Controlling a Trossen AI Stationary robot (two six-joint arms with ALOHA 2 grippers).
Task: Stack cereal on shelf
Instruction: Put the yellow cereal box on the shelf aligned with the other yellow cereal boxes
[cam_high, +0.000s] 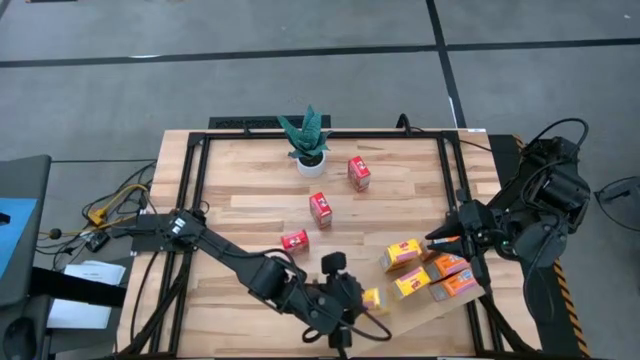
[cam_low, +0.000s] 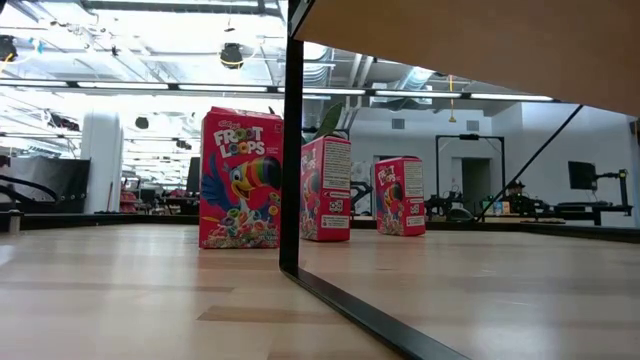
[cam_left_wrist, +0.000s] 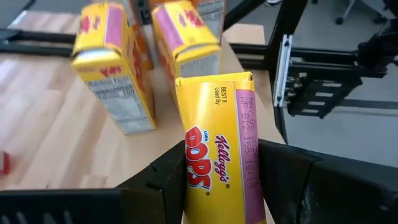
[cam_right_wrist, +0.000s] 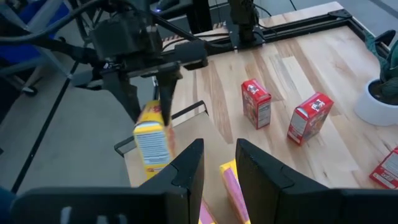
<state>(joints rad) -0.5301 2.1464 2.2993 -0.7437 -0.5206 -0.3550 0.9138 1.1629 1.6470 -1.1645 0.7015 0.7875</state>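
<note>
- Yellow cardboard, a Corn Pops cereal box (cam_left_wrist: 221, 155), sat pinched between my left gripper's (cam_high: 345, 300) two dark fingers (cam_left_wrist: 163, 180), one pad on each long face, at the near edge of the table.
- From my right wrist, that same box hung upright under the left fingers, over the corner of the pale wooden shelf board (cam_high: 420, 308).
- On that board, well toward the right, stood two more yellow boxes (cam_high: 402, 254) and three orange boxes (cam_high: 447, 266), close together in a cluster.
- My right gripper (cam_high: 436, 238) hovered just beside that cluster, fingers (cam_right_wrist: 186, 171) a little apart with nothing between them; part of a yellow box (cam_right_wrist: 231, 186) lay below them.
- Three red Froot Loops boxes (cam_high: 320, 209) stood apart from one another on the planked wooden tabletop (cam_high: 250, 200), none on the board.
- A green potted plant in a white pot (cam_high: 308, 140) stood at the far side of the table, near one red box.
</note>
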